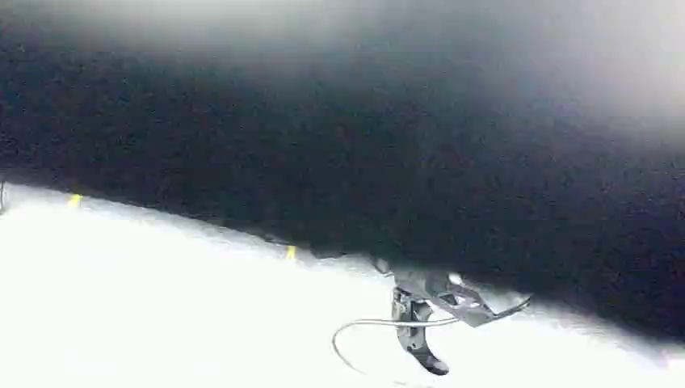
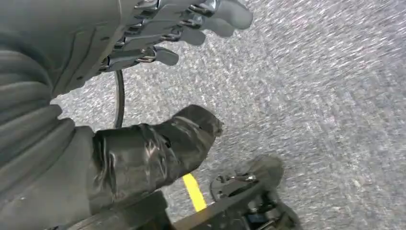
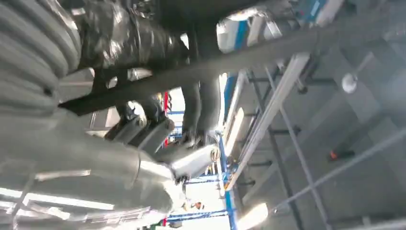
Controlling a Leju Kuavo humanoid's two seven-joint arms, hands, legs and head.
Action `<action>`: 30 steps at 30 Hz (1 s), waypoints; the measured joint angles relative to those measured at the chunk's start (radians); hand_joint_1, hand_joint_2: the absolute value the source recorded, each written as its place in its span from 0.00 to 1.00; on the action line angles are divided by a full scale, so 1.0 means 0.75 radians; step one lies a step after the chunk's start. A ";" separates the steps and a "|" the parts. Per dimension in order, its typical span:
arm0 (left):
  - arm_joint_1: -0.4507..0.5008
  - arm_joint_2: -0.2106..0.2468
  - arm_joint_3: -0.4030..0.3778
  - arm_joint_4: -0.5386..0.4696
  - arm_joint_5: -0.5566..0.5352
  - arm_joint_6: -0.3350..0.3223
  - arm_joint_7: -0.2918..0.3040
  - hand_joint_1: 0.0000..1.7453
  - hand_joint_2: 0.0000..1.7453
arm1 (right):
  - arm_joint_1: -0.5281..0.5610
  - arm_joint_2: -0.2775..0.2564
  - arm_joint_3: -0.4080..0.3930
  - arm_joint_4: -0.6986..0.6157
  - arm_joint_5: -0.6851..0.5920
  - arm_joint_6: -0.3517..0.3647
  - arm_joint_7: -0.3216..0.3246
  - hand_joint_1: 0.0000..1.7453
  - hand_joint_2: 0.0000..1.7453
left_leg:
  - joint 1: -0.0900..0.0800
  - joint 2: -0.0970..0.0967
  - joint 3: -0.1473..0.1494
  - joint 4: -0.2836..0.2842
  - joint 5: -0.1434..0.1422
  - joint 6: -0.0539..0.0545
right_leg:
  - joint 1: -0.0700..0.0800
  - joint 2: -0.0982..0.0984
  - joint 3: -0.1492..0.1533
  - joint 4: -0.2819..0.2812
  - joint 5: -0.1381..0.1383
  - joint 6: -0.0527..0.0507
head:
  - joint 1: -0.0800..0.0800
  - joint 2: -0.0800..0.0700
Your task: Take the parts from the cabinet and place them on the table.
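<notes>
While the head view is smeared by blur, we judge the step in hand to be the approach to the cabinet, with nothing yet picked.

1. A dark mass (image 1: 363, 162) takes up the upper head view. It may be the cabinet, but we cannot confirm this. We cannot tell from these frames where the parts or the table are.
2. Left hand (image 2: 95, 43): it hangs over the grey speckled floor (image 2: 311, 96) with its fingers (image 2: 210, 14) stretched out, apart, holding nothing. It is ready to reach.
3. Right hand (image 3: 72, 81): the frame is blurred. One of its fingers looks pale silver in the light, just beside the dark fingers (image 3: 143, 129). We cannot tell whether this hand is clamped on anything.

To do the step well, in our judgement: steady the head camera first, get the shelf in clear sight, then raise the free left hand with the fingers kept spread until a part is between them.

Surroundings:
- The floor reads white and overexposed in the head view.
- Metal framing (image 3: 287, 81) with blue uprights lies beyond the right hand.
- 2 yellow marks (image 1: 290, 252) sit at the dark edge. A yellow strip (image 2: 194, 191) lies on the floor under the left hand.
- A thin looped cable (image 1: 355, 327) could snag during a reach.
</notes>
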 joint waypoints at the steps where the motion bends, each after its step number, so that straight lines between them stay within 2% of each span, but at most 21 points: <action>1: -0.001 -0.001 0.000 0.000 -0.001 0.000 0.000 0.00 1.00 | -0.001 0.000 0.000 0.000 -0.005 0.003 0.000 1.00 1.00 | 0.009 0.011 0.012 -0.018 0.005 0.012 | 0.004 0.003 0.002 0.000 -0.008 0.008 | 0.001 0.000; 3: -0.005 -0.001 0.000 0.000 -0.004 0.000 0.000 0.00 1.00 | -0.006 0.000 -0.001 0.000 -0.010 0.007 -0.001 1.00 1.00 | 0.008 0.024 0.032 -0.031 -0.001 0.029 | -0.001 -0.010 -0.038 0.094 -0.057 0.013 | 0.008 0.000; 5: -0.006 -0.001 0.000 0.000 -0.005 -0.001 0.000 0.00 1.00 | -0.003 -0.001 -0.002 0.001 -0.012 0.007 -0.001 1.00 1.00 | 0.005 0.040 0.041 -0.031 -0.012 0.042 | -0.001 -0.010 -0.153 0.298 -0.133 0.016 | 0.013 0.000; 6: -0.005 -0.001 0.000 0.000 -0.006 -0.001 0.000 0.00 1.00 | -0.001 -0.001 -0.002 0.002 -0.012 0.007 -0.001 1.00 1.00 | 0.004 0.049 0.045 -0.030 -0.018 0.044 | -0.002 -0.010 -0.208 0.379 -0.144 0.017 | 0.016 0.000; 7: -0.005 -0.001 0.000 0.000 -0.006 -0.001 0.000 0.00 1.00 | -0.001 -0.001 -0.002 0.005 -0.012 0.007 -0.001 1.00 1.00 | 0.003 0.059 0.052 -0.030 -0.024 0.045 | -0.003 -0.010 -0.237 0.399 -0.121 0.019 | 0.017 0.000; 8: -0.005 -0.001 0.000 0.000 -0.006 -0.001 0.000 0.00 1.00 | -0.001 -0.001 -0.002 0.007 -0.012 0.007 -0.001 1.00 1.00 | 0.003 0.068 0.061 -0.029 -0.032 0.044 | -0.003 -0.012 -0.230 0.354 -0.069 0.018 | 0.018 0.000; 10: -0.005 -0.002 0.000 0.000 -0.011 -0.003 0.000 0.00 1.00 | -0.002 -0.001 -0.002 0.008 -0.012 0.007 -0.001 1.00 1.00 | 0.003 0.087 0.087 -0.026 -0.051 0.040 | -0.001 -0.041 -0.153 0.159 0.068 0.011 | 0.020 0.000; 11: -0.005 -0.002 0.000 0.000 -0.013 -0.003 0.001 0.00 1.00 | -0.003 -0.001 -0.002 0.008 -0.012 0.007 -0.001 1.00 1.00 | 0.001 0.095 0.099 -0.024 -0.062 0.033 | 0.007 -0.106 -0.118 0.059 0.108 0.003 | 0.020 0.000; 12: -0.005 -0.002 0.000 0.000 -0.015 -0.004 0.001 0.00 1.00 | -0.007 -0.001 -0.002 0.009 -0.012 0.008 -0.001 1.00 1.00 | -0.011 0.104 0.102 -0.017 -0.072 0.022 | 0.033 -0.141 -0.103 0.039 0.089 0.000 | 0.020 0.000; 13: -0.005 -0.002 0.000 0.000 -0.017 -0.004 0.003 0.00 1.00 | -0.011 -0.001 -0.002 0.009 -0.012 0.013 -0.001 1.00 1.00 | -0.012 0.118 0.101 -0.017 -0.076 0.015 | 0.028 -0.129 -0.093 0.026 0.073 -0.014 | 0.020 0.000; 16: -0.009 -0.003 0.000 0.000 -0.023 -0.005 0.005 0.00 1.00 | -0.009 -0.001 -0.003 0.010 -0.013 0.015 -0.002 1.00 1.00 | -0.013 0.175 0.115 -0.023 -0.087 -0.004 | 0.025 -0.068 -0.096 0.018 0.078 -0.030 | 0.020 0.000; 17: -0.013 -0.003 0.000 0.000 -0.024 -0.005 0.005 0.00 1.00 | -0.008 0.000 -0.003 0.010 -0.013 0.015 -0.002 1.00 1.00 | -0.004 0.140 0.115 -0.009 -0.105 -0.014 | 0.016 -0.055 -0.085 0.010 0.080 -0.036 | 0.020 0.000; 18: -0.016 -0.003 0.000 0.000 -0.025 -0.005 0.004 0.00 1.00 | -0.013 0.000 -0.003 0.010 -0.013 0.016 -0.003 1.00 1.00 | -0.002 0.079 0.094 0.044 -0.134 -0.019 | 0.012 -0.041 -0.081 0.009 0.078 -0.042 | 0.012 0.000; 19: -0.016 -0.003 0.000 0.000 -0.025 -0.005 0.005 0.00 1.00 | -0.014 0.001 -0.003 0.011 -0.013 0.017 -0.003 1.00 1.00 | -0.001 0.055 0.044 0.140 -0.177 -0.024 | 0.010 -0.027 -0.080 0.009 0.077 -0.047 | 0.006 0.000; 21: -0.012 -0.003 -0.001 0.000 -0.026 -0.007 0.015 0.00 1.00 | -0.014 0.002 -0.003 0.013 -0.025 0.020 -0.002 1.00 1.00 | 0.003 0.040 -0.074 0.338 -0.237 -0.031 | 0.010 0.012 -0.079 0.010 0.076 -0.049 | 0.005 0.000; 22: -0.010 -0.003 -0.001 0.000 -0.028 -0.009 0.028 0.00 1.00 | -0.014 0.002 -0.003 0.015 -0.033 0.023 -0.002 1.00 1.00 | 0.003 0.037 -0.108 0.374 -0.227 -0.033 | 0.010 0.032 -0.079 0.011 0.075 -0.051 | 0.004 0.000; 24: -0.015 -0.003 -0.001 0.000 -0.033 -0.011 0.055 0.00 1.00 | -0.015 0.003 -0.003 0.020 -0.038 0.027 -0.002 1.00 1.00 | 0.005 0.032 -0.095 0.283 -0.127 -0.028 | 0.010 0.069 -0.074 0.014 0.070 -0.050 | 0.004 0.000; 26: -0.032 -0.004 -0.001 0.000 -0.038 -0.014 0.070 0.00 1.00 | -0.023 0.005 -0.003 0.024 -0.039 0.027 -0.002 1.00 1.00 | 0.004 0.005 -0.012 0.057 0.011 -0.013 | 0.010 0.095 -0.065 0.015 0.063 -0.044 | 0.003 0.000; 27: -0.040 -0.004 -0.002 0.000 -0.041 -0.015 0.073 0.00 1.00 | -0.026 0.008 -0.004 0.028 -0.039 0.025 -0.004 1.00 1.00 | 0.001 -0.007 0.001 0.019 -0.007 -0.005 | 0.020 0.106 -0.067 0.019 0.059 -0.037 | 0.001 0.000; 28: -0.051 -0.004 -0.002 0.000 -0.042 -0.016 0.073 0.00 1.00 | -0.027 0.008 -0.004 0.031 -0.038 0.021 -0.006 1.00 1.00 | 0.001 -0.008 0.019 -0.008 -0.017 0.001 | 0.016 0.115 -0.072 0.021 0.058 -0.030 | -0.007 0.000; 30: -0.057 -0.007 -0.002 0.000 -0.044 -0.016 0.076 0.00 1.00 | -0.027 0.008 -0.005 0.033 -0.023 0.001 -0.012 1.00 1.00 | -0.004 -0.008 0.019 -0.005 -0.018 0.007 | 0.009 0.115 -0.071 0.009 0.059 -0.017 | 0.001 0.000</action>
